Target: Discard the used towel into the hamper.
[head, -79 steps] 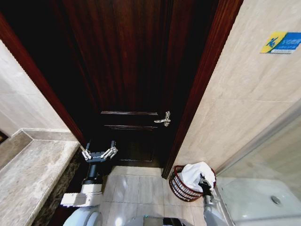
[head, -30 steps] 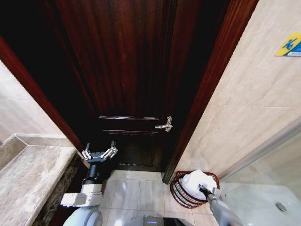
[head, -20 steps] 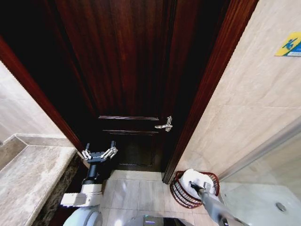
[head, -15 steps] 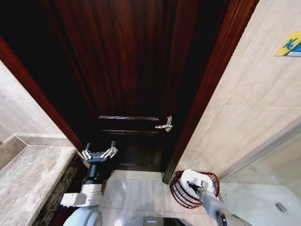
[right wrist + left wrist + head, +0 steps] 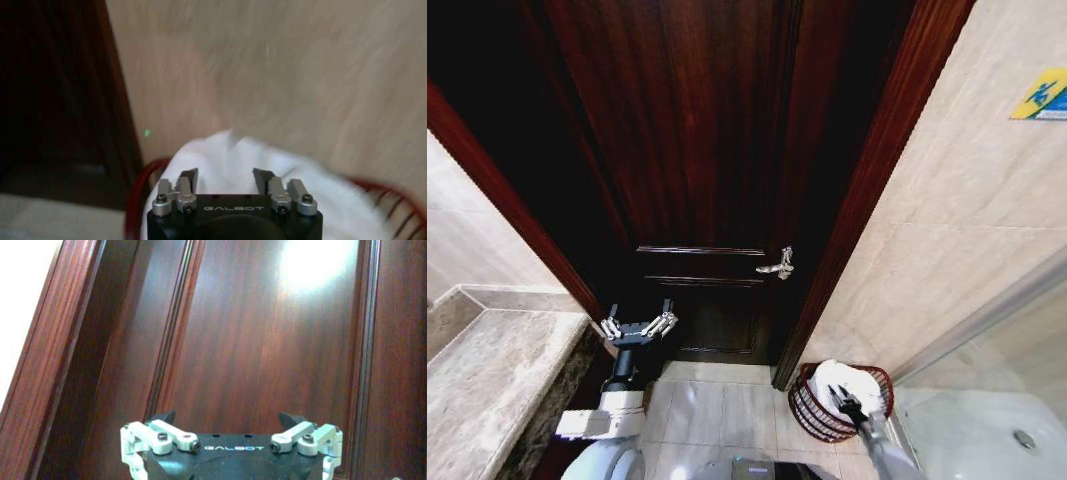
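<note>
Filling one dark reddish-brown woven hamper, one white crumpled towel lies beneath the right pincer, fingers apart, empty. Left pincer hangs spread before the dark wooden door; beige tiled wall backs the hamper.

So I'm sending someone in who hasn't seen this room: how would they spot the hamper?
Find the dark wooden door. At the foot of its right-hand frame, against the marble wall, stands the hamper: a small reddish-brown openwork basket, the floor's only container, with a white towel heaped inside.
</note>
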Motion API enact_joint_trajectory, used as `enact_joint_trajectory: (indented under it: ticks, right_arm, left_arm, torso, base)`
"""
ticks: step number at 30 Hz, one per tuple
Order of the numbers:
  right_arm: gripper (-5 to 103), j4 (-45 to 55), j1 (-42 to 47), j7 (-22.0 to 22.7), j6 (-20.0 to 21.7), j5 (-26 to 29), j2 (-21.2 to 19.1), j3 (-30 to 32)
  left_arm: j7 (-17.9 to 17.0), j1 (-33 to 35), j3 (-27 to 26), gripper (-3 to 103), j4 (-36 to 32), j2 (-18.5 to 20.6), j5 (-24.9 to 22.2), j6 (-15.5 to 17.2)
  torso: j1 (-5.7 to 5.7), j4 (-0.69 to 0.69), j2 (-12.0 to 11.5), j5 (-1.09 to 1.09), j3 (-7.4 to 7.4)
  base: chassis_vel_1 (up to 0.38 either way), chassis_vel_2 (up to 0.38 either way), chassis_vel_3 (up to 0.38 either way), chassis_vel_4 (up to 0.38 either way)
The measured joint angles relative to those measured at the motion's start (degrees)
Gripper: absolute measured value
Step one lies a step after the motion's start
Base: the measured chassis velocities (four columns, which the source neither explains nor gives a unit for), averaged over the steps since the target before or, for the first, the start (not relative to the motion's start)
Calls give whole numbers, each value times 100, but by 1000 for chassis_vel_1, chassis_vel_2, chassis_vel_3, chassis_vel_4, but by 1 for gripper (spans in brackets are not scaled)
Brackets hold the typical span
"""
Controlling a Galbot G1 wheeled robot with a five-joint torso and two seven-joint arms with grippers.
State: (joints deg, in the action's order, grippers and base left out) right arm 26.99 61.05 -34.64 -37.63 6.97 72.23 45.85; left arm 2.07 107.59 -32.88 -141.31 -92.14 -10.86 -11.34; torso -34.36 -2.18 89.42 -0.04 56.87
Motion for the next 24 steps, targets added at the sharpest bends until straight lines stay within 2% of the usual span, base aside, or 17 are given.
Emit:
enact_joint_trajectory:
  ticks: [1,3,4,7,8,11,12,13,17,18,21,22,24]
  right_arm:
    - [54,0,0,0,0,0,0,0]
    - [65,-9,13,-267,-334,436,-145,-5]
    - [65,-9,13,-267,-334,436,-145,-5]
    - [82,-181,-261,-156,-362,658,-134,5]
    - [82,-181,-261,-156,-362,658,-134,5]
    - [97,-342,-555,186,117,502,119,6]
    - [97,-342,-555,186,117,502,119,6]
    - [99,-429,-641,356,292,465,190,9]
    - [100,-878,-960,1262,1286,316,357,39]
    - [100,-878,-960,1262,1286,316,357,39]
    - [100,-1390,-1224,1506,2089,283,199,152]
    - [100,-1390,-1224,1506,2089,283,199,152]
    - [100,-1512,-1302,1546,2467,369,130,197]
  left_arm:
    - [0,0,0,100,0,0,0,0]
    - [0,0,0,100,0,0,0,0]
    - [0,0,0,100,0,0,0,0]
    - [0,0,0,100,0,1,0,0]
    - [0,0,0,100,0,1,0,0]
    - [0,0,0,100,0,0,0,0]
    - [0,0,0,100,0,0,0,0]
    - [0,0,0,100,0,0,0,0]
    - [0,0,0,100,0,1,0,0]
    - [0,0,0,100,0,1,0,0]
    - [0,0,0,100,0,1,0,0]
    - [0,0,0,100,0,1,0,0]
    - [0,0,0,100,0,0,0,0]
  torso:
    - [0,0,0,0,0]
    - [0,1,0,3,0]
    - [0,1,0,3,0]
    - [0,-1,0,2,0]
    - [0,-1,0,2,0]
    - [-1,-2,0,6,0]
    - [-1,-2,0,6,0]
    - [-1,-3,0,6,0]
    - [-1,-3,0,6,0]
    - [-1,-3,0,6,0]
    - [-1,-2,0,0,1]
    - [-1,-2,0,0,1]
    - [-1,-1,0,-1,0]
  base:
    - [0,0,0,0]
    - [0,0,0,0]
    - [0,0,0,0]
    - [0,0,0,0]
    - [0,0,0,0]
    - [0,0,0,0]
    - [0,0,0,0]
    - [0,0,0,0]
    - [0,0,0,0]
    - [0,0,0,0]
    - [0,0,0,0]
    - [0,0,0,0]
    - [0,0,0,0]
